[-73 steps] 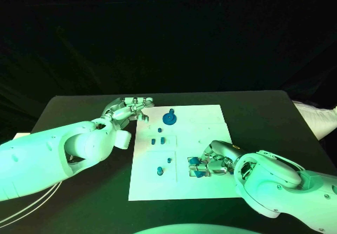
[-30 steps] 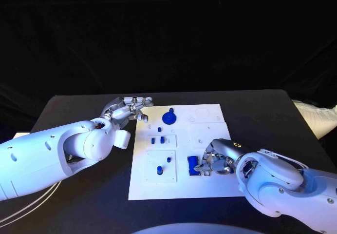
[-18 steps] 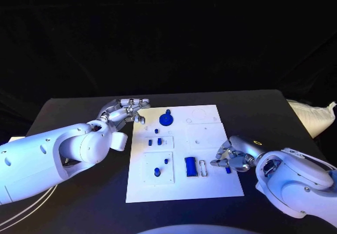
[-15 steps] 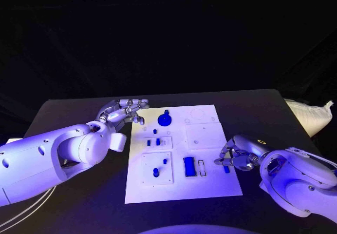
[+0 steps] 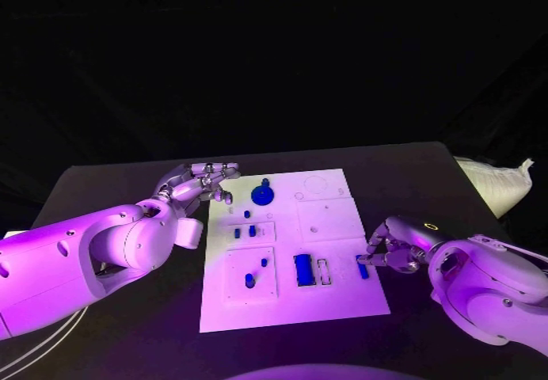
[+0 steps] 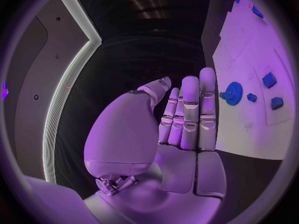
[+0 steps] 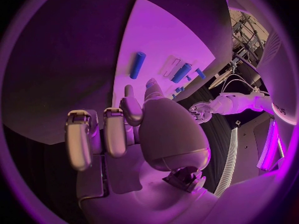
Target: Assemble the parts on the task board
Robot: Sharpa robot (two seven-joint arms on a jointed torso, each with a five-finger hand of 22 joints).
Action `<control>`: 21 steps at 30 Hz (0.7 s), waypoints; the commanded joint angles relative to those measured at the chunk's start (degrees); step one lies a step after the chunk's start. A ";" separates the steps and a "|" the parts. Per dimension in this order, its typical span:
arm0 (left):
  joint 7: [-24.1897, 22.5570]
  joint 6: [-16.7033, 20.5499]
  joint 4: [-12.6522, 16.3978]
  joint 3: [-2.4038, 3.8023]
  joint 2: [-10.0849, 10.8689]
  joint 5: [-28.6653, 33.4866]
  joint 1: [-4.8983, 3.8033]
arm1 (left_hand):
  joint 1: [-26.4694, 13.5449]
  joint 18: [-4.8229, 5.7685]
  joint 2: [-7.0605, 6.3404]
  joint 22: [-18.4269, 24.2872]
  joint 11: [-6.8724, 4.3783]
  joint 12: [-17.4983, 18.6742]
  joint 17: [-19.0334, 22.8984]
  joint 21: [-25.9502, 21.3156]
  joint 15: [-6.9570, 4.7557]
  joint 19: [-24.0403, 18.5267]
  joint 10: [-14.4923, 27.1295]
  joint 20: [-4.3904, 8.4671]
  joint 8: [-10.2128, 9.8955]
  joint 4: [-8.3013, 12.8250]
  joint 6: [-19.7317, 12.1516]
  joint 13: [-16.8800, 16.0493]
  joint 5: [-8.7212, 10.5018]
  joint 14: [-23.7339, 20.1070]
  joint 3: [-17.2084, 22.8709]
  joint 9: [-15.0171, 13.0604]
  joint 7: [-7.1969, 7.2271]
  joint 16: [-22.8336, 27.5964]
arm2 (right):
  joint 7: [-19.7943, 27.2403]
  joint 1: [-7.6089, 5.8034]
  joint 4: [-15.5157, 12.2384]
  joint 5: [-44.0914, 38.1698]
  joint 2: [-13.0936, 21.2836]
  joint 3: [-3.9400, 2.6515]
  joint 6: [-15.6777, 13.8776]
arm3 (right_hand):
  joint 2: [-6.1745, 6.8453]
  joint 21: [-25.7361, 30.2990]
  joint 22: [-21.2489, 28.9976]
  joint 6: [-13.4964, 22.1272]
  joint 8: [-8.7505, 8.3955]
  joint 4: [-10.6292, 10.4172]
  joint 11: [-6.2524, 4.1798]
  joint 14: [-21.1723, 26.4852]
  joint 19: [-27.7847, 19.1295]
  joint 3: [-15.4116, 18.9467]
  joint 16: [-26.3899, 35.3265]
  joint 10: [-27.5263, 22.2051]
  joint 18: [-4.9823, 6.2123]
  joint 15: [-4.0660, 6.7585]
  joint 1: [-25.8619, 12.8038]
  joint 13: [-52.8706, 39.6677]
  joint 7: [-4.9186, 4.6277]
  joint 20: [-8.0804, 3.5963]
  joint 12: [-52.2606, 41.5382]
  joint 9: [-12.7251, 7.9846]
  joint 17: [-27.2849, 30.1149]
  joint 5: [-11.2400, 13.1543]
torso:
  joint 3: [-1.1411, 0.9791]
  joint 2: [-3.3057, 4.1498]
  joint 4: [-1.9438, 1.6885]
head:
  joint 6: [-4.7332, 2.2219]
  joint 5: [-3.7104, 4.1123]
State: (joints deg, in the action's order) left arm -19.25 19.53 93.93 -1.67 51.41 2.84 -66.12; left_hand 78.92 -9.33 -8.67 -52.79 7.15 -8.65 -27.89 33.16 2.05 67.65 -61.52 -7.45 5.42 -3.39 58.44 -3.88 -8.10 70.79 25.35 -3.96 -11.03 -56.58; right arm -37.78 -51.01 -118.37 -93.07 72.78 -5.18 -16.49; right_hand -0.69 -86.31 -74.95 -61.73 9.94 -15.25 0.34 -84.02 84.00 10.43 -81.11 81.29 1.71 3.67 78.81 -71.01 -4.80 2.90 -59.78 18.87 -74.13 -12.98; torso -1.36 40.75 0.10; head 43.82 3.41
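L hand [image 5: 203, 180] flat, fingers together, empty, at task board [image 5: 343, 305] far-left corner; R hand [image 5: 392, 249] curled, empty, beside blue pin [image 5: 363, 270].

So the right hand [image 5: 394, 252] was bunched up over the blue parts on the task board [image 5: 331, 302] toward 5 o'clock; it's pulled off to the board's 3 o'clock edge. That uncovered a blue block [image 5: 302, 269] and left a slim blue piece [image 5: 363, 271] lying just beside the hand.

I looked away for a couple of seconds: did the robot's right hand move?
Yes. The right hand has drawn back off the task board to its right edge, uncovering the blue block.
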 commanded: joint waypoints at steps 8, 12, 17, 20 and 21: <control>-0.32 -1.14 0.19 0.02 -0.04 0.21 0.11 | -0.24 -1.11 0.40 0.05 0.00 -0.19 0.05 -0.19 -0.12 -0.09 0.51 -0.13 0.19 -0.04 -0.38 0.07 0.26 -0.39 -0.29 0.06 -0.21 -0.01 | -1.59 0.88 1.69 -2.96 -1.63 0.16 5.37 | -0.08 0.31 -9.95 -0.72 -0.13 -0.22 -0.12 -3.13 1.72 0.17 0.25 -0.07 -0.15 -0.19 -0.25 0.05 0.01 0.21 0.45 -0.13 0.09 -0.62 | 0.08 -0.01 0.01 | 0.26 -0.30; -0.31 -1.13 0.20 0.02 0.01 0.21 0.12 | -0.24 -1.11 0.40 0.05 0.00 -0.19 0.05 -0.19 -0.12 -0.09 0.51 -0.13 0.19 -0.04 -0.38 0.07 0.26 -0.39 -0.29 0.06 -0.21 -0.01 | -1.65 1.22 2.01 -2.89 -2.27 0.18 6.19 | -0.15 0.29 -9.98 -1.04 -0.08 -0.27 -0.19 -3.15 1.74 0.18 0.22 -0.04 -0.15 -0.14 -0.13 0.02 0.11 0.18 0.43 -0.16 0.02 -0.77 | 0.09 0.02 0.00 | 0.32 -0.31; -0.29 -1.12 0.22 0.02 0.06 0.21 0.13 | -0.24 -1.11 0.40 0.05 0.00 -0.19 0.05 -0.19 -0.12 -0.09 0.51 -0.13 0.19 -0.04 -0.38 0.07 0.26 -0.39 -0.29 0.06 -0.21 -0.01 | -1.78 1.53 2.34 -2.94 -2.84 0.19 7.34 | -0.22 0.27 -10.02 -1.53 0.01 -0.26 -0.33 -3.15 1.78 0.19 0.21 0.01 -0.17 -0.03 0.17 0.00 0.29 0.10 0.44 -0.18 -0.01 -0.86 | 0.10 0.01 -0.02 | 0.38 -0.37; -0.28 -1.12 0.22 0.02 0.07 0.21 0.14 | -0.24 -1.11 0.40 0.05 0.00 -0.19 0.05 -0.19 -0.12 -0.09 0.51 -0.13 0.19 -0.04 -0.38 0.07 0.26 -0.39 -0.29 0.06 -0.21 -0.01 | -1.83 1.66 2.61 -3.29 -3.22 0.20 7.74 | -0.25 0.30 -9.98 -1.69 0.02 -0.18 -0.40 -3.15 1.75 0.15 0.21 0.02 -0.15 0.02 0.45 0.00 0.36 0.06 0.45 -0.20 -0.02 -0.88 | 0.12 -0.03 -0.01 | 0.39 -0.41; -0.28 -1.13 0.22 0.02 0.08 0.21 0.14 | -0.24 -1.11 0.40 0.05 0.00 -0.19 0.05 -0.19 -0.12 -0.09 0.51 -0.13 0.19 -0.04 -0.38 0.07 0.26 -0.39 -0.29 0.06 -0.21 -0.01 | -1.83 1.75 2.76 -3.63 -3.53 0.20 7.84 | -0.28 0.31 -9.98 -1.77 0.00 -0.09 -0.44 -3.16 1.74 0.11 0.20 0.04 -0.15 0.07 0.68 -0.01 0.39 0.02 0.46 -0.22 -0.06 -0.89 | 0.11 -0.02 0.02 | 0.44 -0.41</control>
State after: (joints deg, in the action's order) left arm -19.25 19.42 93.98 -1.67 51.52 2.84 -65.99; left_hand 78.92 -9.33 -8.67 -52.79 7.16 -8.65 -27.90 33.16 2.05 67.65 -61.52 -7.45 5.42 -3.39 58.44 -3.88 -8.10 70.79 25.35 -3.96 -11.03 -56.58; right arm -38.97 -49.65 -115.90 -95.46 69.54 -5.22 -11.42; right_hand -0.68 -86.31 -74.93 -63.08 10.21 -15.25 0.42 -84.02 84.00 10.43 -81.11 81.20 1.71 3.67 78.80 -70.95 -4.48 2.90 -59.39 18.82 -74.10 -13.53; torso -1.26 40.76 0.09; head 44.20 2.99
